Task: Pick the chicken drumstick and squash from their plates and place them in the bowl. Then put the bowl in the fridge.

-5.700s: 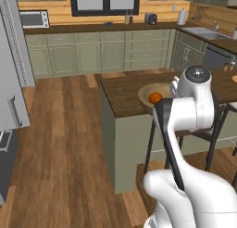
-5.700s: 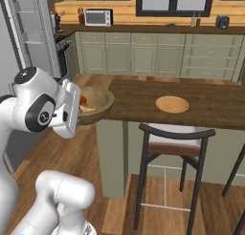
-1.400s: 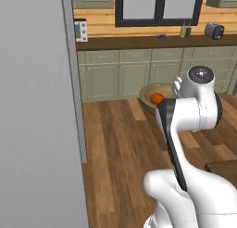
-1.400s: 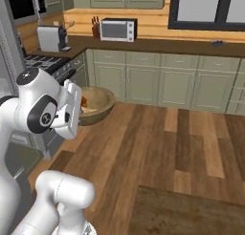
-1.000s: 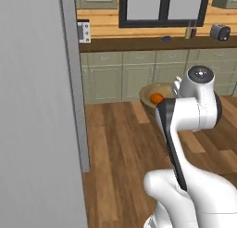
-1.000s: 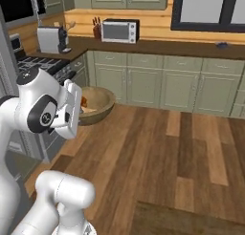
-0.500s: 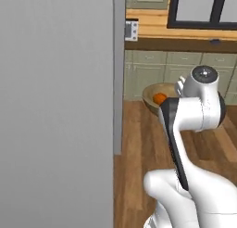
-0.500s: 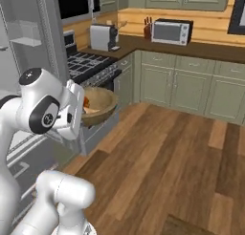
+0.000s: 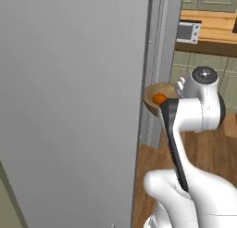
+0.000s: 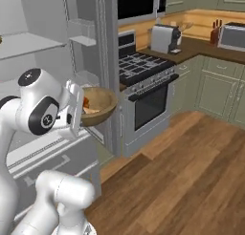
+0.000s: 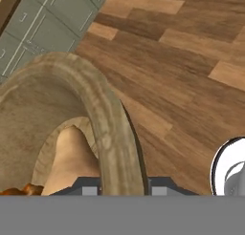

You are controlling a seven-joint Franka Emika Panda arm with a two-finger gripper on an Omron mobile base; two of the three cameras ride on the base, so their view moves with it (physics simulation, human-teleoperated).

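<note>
We see the bowl point(image 10: 98, 106) held in the air by its rim in our hand point(image 11: 117, 188), narrow on it. The squash point(image 11: 72, 157) lies inside at 7 o'clock. The fridge point(image 9: 69, 106) stands at 9 o'clock.

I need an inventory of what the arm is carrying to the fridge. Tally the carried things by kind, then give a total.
Wooden bowl, rim clamped by the gripper: 1
Chicken drumstick, orange-brown, inside the bowl: 1
Squash, pale tan lump, inside the bowl: 1
Total: 3
</note>
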